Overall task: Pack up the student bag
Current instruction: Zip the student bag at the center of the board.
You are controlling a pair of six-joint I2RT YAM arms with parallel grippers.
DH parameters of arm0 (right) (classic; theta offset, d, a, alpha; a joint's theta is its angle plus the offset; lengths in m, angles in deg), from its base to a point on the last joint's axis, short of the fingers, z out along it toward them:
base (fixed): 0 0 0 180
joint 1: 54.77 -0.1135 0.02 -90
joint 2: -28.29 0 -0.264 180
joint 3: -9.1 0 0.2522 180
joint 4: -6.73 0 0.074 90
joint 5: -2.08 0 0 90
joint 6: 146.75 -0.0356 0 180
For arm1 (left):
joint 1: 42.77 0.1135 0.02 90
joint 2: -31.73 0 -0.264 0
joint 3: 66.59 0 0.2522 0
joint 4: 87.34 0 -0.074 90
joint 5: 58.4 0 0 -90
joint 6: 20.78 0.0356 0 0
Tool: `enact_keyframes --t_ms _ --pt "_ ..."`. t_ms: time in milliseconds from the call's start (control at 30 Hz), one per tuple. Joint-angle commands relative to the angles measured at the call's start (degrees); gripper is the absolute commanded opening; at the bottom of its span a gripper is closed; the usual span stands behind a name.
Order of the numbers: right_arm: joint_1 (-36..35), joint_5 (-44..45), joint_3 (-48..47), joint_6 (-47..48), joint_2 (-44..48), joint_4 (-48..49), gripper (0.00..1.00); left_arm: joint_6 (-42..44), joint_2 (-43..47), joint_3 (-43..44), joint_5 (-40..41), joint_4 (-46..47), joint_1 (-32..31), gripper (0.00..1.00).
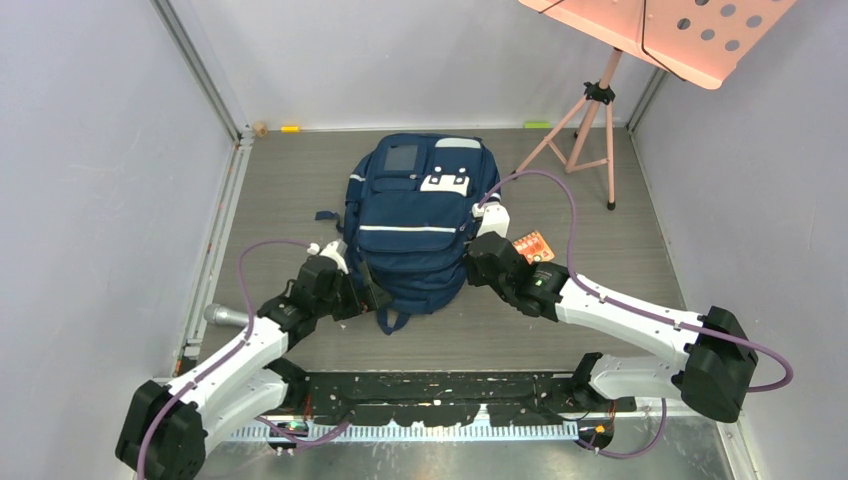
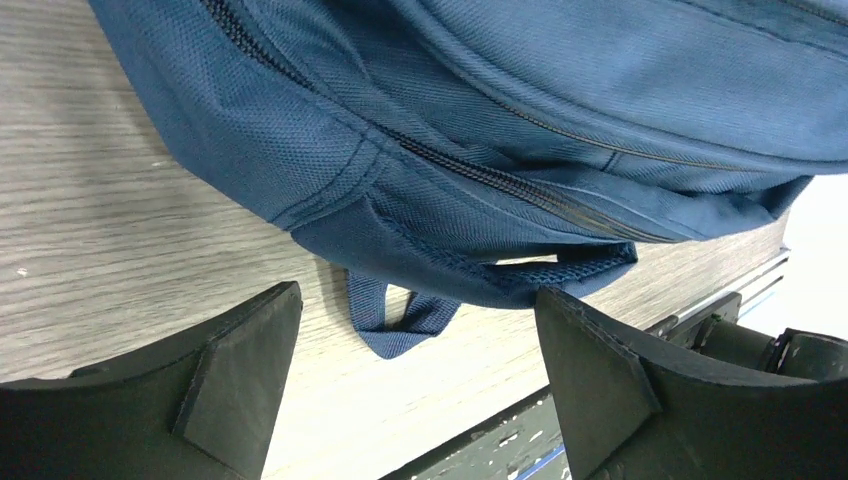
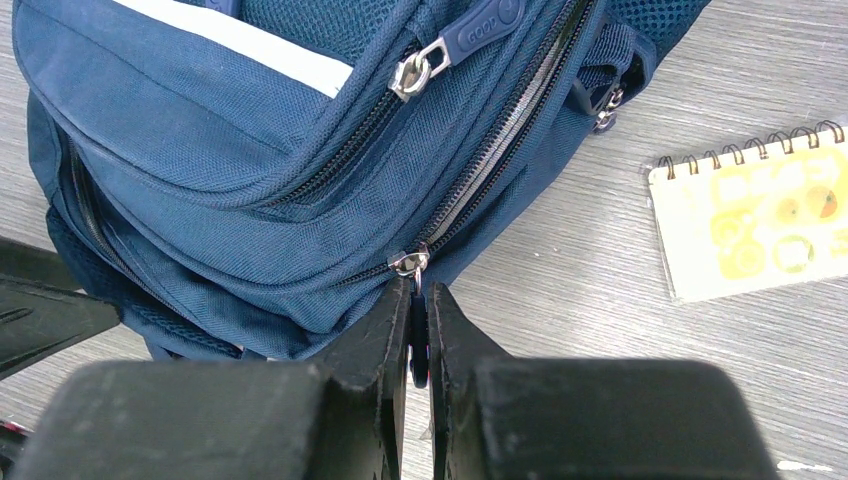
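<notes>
Right end effector [image 3: 418,305] pinches zipper pull [image 3: 415,280] of student bag [image 3: 230,170] (hidden overhead).

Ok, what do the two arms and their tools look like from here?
Both arms match: the left arm and right arm have white shells with bulky black joints, and a purple cable loops along each. The left tool and right tool are matte black, each with two thick wedge-shaped fingers.

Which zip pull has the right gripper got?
The lower pull, well above the table; the right gripper is shut on its tab. The upper pull, blue-tabbed, lies free.
</notes>
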Motion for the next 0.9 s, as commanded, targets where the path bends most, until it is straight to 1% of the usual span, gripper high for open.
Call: enact_keyframes --t_ms 0,167,233,267,300,400,433,500,533,567,600,700,867 --pt "0.3 0.6 -0.2 -0.3 1.7 2.4 0.0 -4.1 -2.4 -1.6 0.7 6.9 -0.5 0.9" --pt "0.2 0.7 -0.4 0.0 1.8 2.3 0.0 -4.5 -8.6 -2.6 0.1 12.8 -1.0 0.89" --pt "0.2 0.7 -0.4 0.0 2.1 2.2 0.0 -4.2 -9.7 -2.4 0.8 15.7 -1.1 0.86" --pt "0.2 1.0 -0.4 0.2 2.3 2.0 0.0 -3.9 -10.1 -2.3 1.4 16.4 -1.1 0.82" --pt "0.2 1.2 -0.4 0.3 2.4 1.8 0.0 -3.6 -10.2 -2.1 2.2 16.9 -1.1 0.76" --pt "0.3 3.6 -0.4 1.8 2.5 0.8 0.0 -2.0 -10.4 -1.0 5.3 16.4 -1.1 0.46" --pt "0.3 4.2 -0.4 2.2 2.5 0.4 0.0 -1.3 -10.4 -0.5 6.4 15.5 -1.1 0.38" --pt "0.3 6.3 -0.5 3.6 2.5 -0.8 0.0 0.0 -9.9 0.4 8.4 13.6 -1.0 0.24" --pt "0.3 7.7 -0.5 4.5 2.6 -1.6 0.0 0.6 -9.2 0.8 9.3 11.5 -0.9 0.11" --pt "0.7 8.4 -0.5 5.3 3.0 -2.1 0.0 1.3 -8.5 1.0 10.8 10.2 -0.7 0.02" --pt "1.0 9.4 -0.4 5.6 3.1 -2.4 0.0 1.6 -7.5 0.9 11.9 9.0 -0.4 0.0" --pt "4.0 9.5 0.3 6.7 3.9 -2.6 0.0 1.6 -3.2 -0.2 13.4 6.2 0.9 0.0" --pt "9.2 6.1 0.8 8.3 4.0 -0.7 0.0 1.1 5.3 -2.3 14.4 0.2 3.5 0.0"
